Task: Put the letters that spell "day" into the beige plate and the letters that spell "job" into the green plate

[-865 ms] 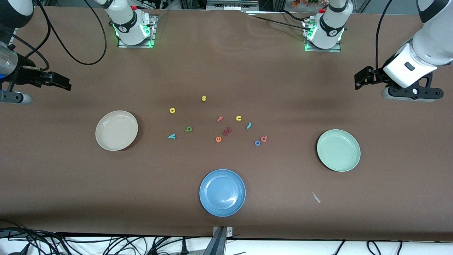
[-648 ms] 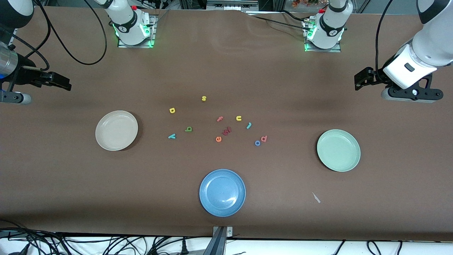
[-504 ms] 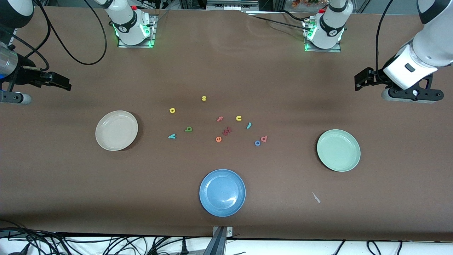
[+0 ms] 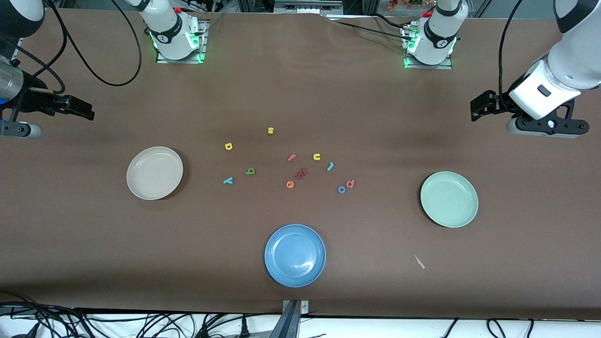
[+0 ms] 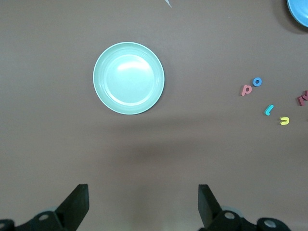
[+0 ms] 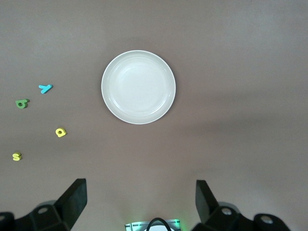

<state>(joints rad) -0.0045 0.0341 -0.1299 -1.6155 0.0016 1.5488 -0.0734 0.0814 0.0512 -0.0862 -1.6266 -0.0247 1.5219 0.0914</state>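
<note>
Brown table [image 4: 300, 94] unchanged | letters unmoved, plates empty | left gripper [image 5: 143, 204], right gripper [image 6: 140, 199] fingers apart, still waiting

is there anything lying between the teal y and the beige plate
Nothing visible does. The teal y lies on bare table, with only open brown surface between it and the beige plate; the green letter sits beside it, away from the plate.

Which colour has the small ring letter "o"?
Blue; the letter "o" shows best in the left wrist view.

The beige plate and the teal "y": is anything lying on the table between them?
Nothing: in the front view only bare brown table separates the beige plate from the teal "y".
</note>
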